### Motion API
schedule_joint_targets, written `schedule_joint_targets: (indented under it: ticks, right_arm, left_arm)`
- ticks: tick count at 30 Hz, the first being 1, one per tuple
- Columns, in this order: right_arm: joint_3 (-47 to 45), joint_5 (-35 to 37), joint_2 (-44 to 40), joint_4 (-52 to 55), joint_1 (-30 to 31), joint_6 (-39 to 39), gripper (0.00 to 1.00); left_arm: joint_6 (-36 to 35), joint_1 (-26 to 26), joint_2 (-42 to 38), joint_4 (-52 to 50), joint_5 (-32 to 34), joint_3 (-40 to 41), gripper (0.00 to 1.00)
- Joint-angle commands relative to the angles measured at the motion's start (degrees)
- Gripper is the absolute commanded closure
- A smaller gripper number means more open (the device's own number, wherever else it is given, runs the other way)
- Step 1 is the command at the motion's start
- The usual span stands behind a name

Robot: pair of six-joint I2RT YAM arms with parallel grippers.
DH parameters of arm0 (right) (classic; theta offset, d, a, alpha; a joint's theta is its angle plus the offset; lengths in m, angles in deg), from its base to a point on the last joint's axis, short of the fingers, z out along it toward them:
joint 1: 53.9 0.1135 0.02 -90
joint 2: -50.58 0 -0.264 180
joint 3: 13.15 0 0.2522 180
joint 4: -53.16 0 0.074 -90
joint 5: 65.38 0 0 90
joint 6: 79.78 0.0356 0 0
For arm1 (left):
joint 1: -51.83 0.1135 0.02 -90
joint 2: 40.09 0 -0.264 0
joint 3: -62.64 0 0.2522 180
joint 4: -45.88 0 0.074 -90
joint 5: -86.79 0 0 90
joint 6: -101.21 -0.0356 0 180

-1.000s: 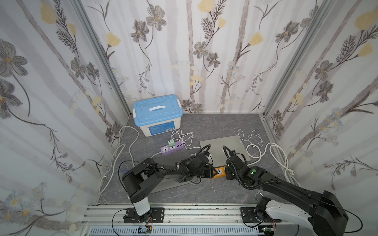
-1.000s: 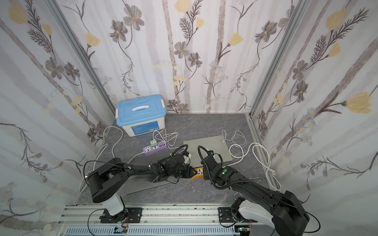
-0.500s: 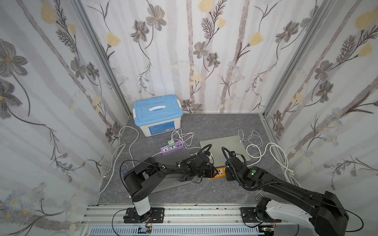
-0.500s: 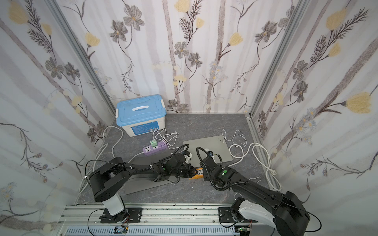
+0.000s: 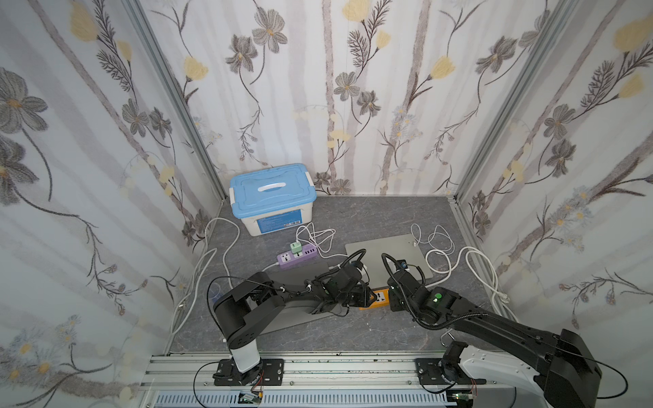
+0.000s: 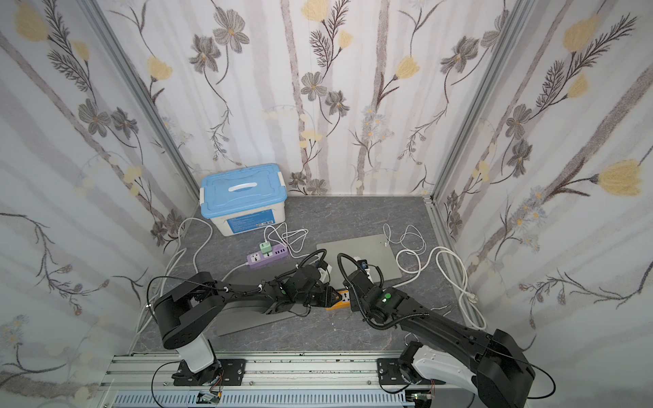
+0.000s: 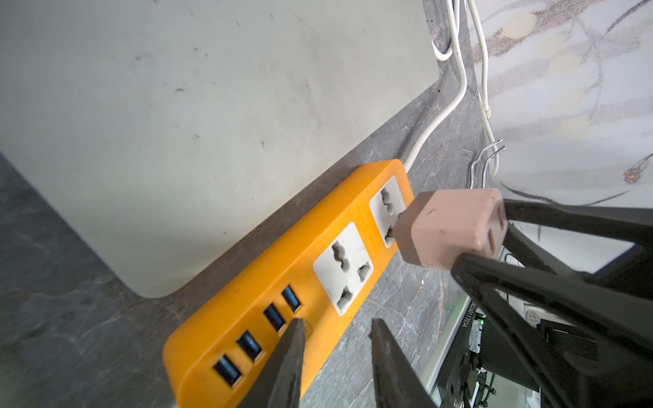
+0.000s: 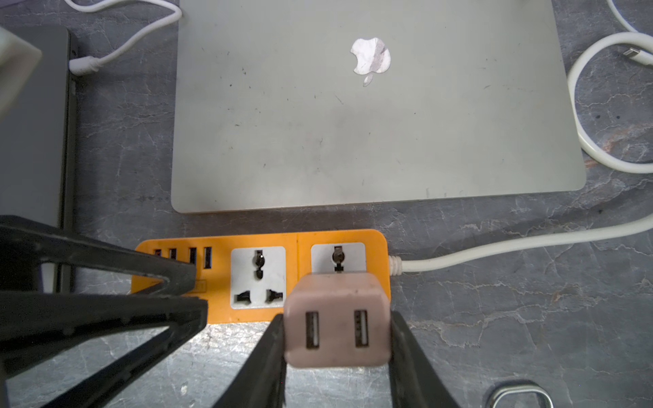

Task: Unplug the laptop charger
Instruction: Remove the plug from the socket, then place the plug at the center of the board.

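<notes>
1. The grey marbled tabletop (image 5: 371, 219) carries everything, closed in by flowered walls.
2. A white box with a blue lid (image 5: 272, 190) sits in the far left corner.
3. A silver laptop (image 8: 353, 123) lies shut near the middle, with loops of white cable (image 5: 459, 261) on its right.
4. A second, darker laptop (image 8: 31, 123) lies to the left of the silver one, partly under the left arm, with a thin white lead at its edge.
5. An orange power strip (image 7: 268, 282) lies just in front of the silver laptop, parallel to its near edge and not touching it. Its thick white cord leaves the right end.
6. A purple power strip (image 5: 300, 256) lies between the box and the laptops, with a green plug (image 5: 296, 247) standing in it.
7. The left tool (image 7: 335, 323) is down at the orange strip's USB end. Its jaws are slightly parted and hold nothing, and one tip rests on the strip.
8. The right tool (image 8: 337, 319) is clamped on the sides of the charger (image 8: 337, 293).
9. The charger, a small pinkish block with two USB ports, sits at the strip's end socket. I cannot tell whether its pins are still in.
10. A small metal clip (image 8: 519, 395) lies on the tabletop near the right arm.
</notes>
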Motion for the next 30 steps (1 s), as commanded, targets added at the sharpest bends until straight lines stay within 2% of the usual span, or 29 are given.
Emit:
schedule_joint_targets:
  ticks: [1,7,12,16,23,30]
  right_arm:
    - [1.4,1.9,-0.8,-0.4,-0.3,1.3,0.60]
    - [6.0,1.7,-2.3,2.4,-2.2,-1.8,0.59]
    - [12.1,0.6,-3.7,3.7,-9.7,-7.5,0.59]
    - [16.1,-1.4,-1.3,2.4,-15.6,-12.8,0.59]
    - [26.5,-6.7,11.5,-1.7,-23.0,-18.8,0.59]
    - [46.3,-11.1,34.8,-0.8,-29.1,-23.8,0.60]
  left_arm:
    - [-0.1,0.0,0.2,-6.9,1.4,0.3,0.64]
    - [-1.4,0.0,0.4,-8.7,-0.2,-1.8,0.64]
    - [-3.3,-0.1,-0.5,-11.3,-0.8,-4.8,0.64]
    - [-5.6,-0.1,-2.0,-14.0,-0.6,-7.6,0.63]
    - [-10.9,1.7,-5.8,-20.6,2.7,-12.2,0.62]
    - [-16.4,8.4,-9.1,-25.5,6.8,-13.0,0.61]
